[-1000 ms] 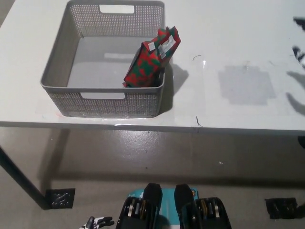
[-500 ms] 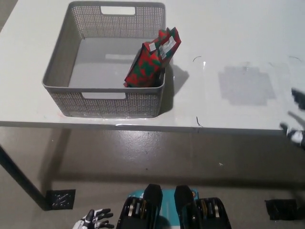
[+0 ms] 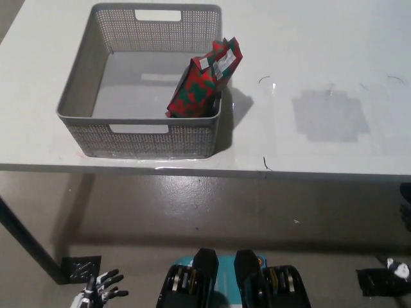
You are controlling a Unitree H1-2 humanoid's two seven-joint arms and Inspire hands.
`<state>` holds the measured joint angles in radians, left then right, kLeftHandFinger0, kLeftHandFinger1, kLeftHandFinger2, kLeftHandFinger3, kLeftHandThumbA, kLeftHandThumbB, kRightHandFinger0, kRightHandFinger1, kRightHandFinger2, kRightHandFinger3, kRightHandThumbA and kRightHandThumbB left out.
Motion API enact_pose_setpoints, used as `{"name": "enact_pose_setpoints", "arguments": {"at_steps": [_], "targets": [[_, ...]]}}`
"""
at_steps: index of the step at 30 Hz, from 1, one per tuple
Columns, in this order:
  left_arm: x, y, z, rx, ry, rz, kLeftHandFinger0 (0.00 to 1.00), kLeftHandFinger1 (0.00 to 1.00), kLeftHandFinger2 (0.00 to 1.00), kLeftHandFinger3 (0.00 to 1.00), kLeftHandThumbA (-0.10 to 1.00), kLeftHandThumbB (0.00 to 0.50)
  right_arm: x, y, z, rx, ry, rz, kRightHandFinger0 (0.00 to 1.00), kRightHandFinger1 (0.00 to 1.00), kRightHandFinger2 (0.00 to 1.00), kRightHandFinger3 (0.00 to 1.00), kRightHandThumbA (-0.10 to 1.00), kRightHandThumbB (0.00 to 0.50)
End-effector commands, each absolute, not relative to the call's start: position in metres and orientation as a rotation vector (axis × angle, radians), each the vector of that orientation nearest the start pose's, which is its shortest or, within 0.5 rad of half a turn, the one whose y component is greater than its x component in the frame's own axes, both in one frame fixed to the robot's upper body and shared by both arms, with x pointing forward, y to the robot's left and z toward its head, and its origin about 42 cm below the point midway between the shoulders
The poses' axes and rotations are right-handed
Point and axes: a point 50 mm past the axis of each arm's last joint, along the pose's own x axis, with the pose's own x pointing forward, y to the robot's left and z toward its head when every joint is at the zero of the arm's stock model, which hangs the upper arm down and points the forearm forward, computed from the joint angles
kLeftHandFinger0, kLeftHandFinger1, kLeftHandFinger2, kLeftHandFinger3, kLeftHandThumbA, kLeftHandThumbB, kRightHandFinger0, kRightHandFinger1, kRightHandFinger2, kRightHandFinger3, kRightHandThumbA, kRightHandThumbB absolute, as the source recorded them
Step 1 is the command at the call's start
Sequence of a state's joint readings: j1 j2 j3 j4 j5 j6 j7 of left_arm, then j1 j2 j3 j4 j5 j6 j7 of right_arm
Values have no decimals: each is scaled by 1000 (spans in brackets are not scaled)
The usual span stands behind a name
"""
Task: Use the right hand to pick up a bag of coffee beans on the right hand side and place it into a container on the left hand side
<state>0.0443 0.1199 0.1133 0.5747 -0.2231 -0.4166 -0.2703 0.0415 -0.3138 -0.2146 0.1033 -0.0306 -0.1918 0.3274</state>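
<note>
Item: bag [image 3: 205,78], red and green print with a pale label near its top. Location: inside the basket [image 3: 78,96], in the near right corner, leaning against the right wall, its top poking above the rim. No hand on it.

Basket: grey mesh, cut-out handles in the far and near walls, standing on the left part of the worktop [image 3: 321,51]. Nothing else lies in it.

Worktop: white, a faint grey square patch to the right of the basket, a few small marks near the front edge.

Right hand [image 3: 404,212]: dark fingers at the right edge of the picture, below the worktop line, and a white-and-black part of the hand lower down, by the black floor patch; whether spread or closed cannot be told. A second ago it was up over the right end of the worktop; half a second ago it was lower, at the worktop's edge; now it has dropped below the front edge.

Left hand [image 3: 97,290]: white, fingers spread, holding nothing, low at the bottom left near the floor; slightly more in view than before.

Assessment: bag and basket unmoved across the three pictures. With the bag lodged in the basket and the right arm pulled clear, the placing looks complete
</note>
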Motion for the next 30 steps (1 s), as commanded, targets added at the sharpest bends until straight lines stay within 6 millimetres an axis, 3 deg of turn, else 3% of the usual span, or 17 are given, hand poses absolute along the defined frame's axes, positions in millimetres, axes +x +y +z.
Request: {"name": "enact_pose_setpoints", "arguments": {"at_steps": [1,7,11,19,30], "targets": [[227,285,-25,-163,86,-9,1000,607,760,757,919,500,262,-381,120,-403,-192,106,1000,1000,1000,1000,874,72],[229,275,-26,-163,90,-34,997,583,729,730,881,500,242,-383,110,-345,-186,130,1000,1000,1000,1000,850,1],[224,271,-27,-189,85,-33,946,575,717,706,895,500,234,-382,104,-333,-165,132,1000,1000,1000,1000,897,0],[219,262,-26,-234,67,-42,947,604,766,766,931,500,219,-396,98,-308,-137,97,1000,1000,1000,1000,950,8],[215,260,-29,-223,80,-59,945,616,758,757,924,500,208,-402,95,-284,-124,73,1000,1000,1000,1000,935,20]]}}
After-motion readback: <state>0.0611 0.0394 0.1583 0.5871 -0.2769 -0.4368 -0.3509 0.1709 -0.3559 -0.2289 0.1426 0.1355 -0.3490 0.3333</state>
